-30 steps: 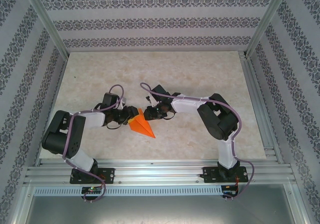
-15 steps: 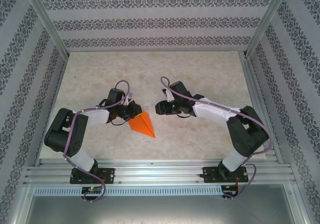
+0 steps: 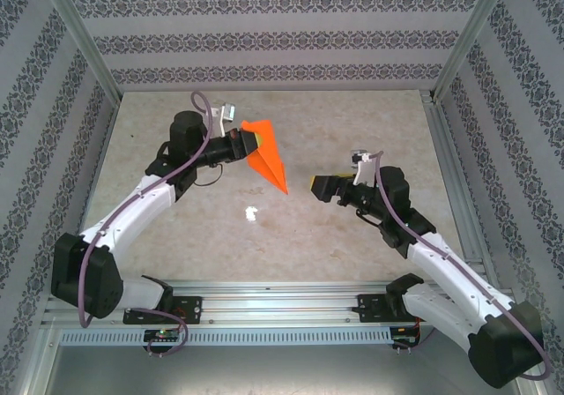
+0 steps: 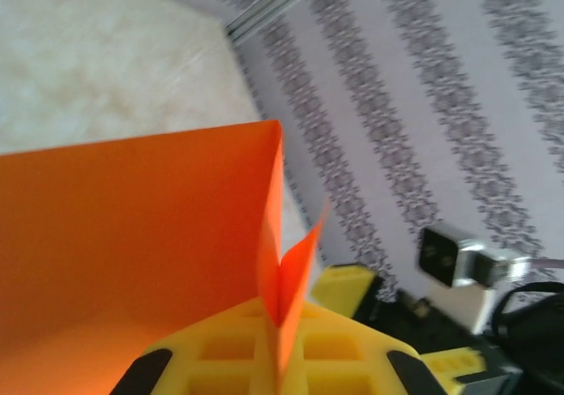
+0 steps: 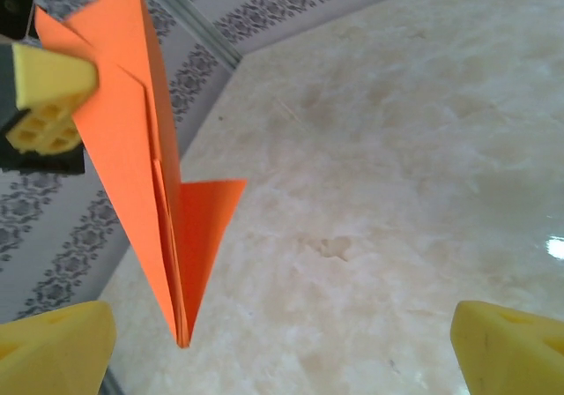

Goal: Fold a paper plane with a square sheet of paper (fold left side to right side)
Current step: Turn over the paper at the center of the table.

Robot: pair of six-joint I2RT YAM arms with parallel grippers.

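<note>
Now my left jaws are clenched on the plane, pinching its wide tail end between the yellow pads. Seen from above, the plane is over the far middle of the tabletop, a little left of centre, with its nose slanting near and right. In my left wrist view one broad orange wing spreads to the left of the centre crease, and a small pointed flap stands up just right of it.

My right jaws are released, spread wide and grasping nothing. They sit just right of the plane's nose, apart from it and facing it. In my right wrist view the plane hangs nose down between my two yellow fingertips, closer to the left one, with the folded layers meeting at the sharp tip and pale tabletop behind.
</note>
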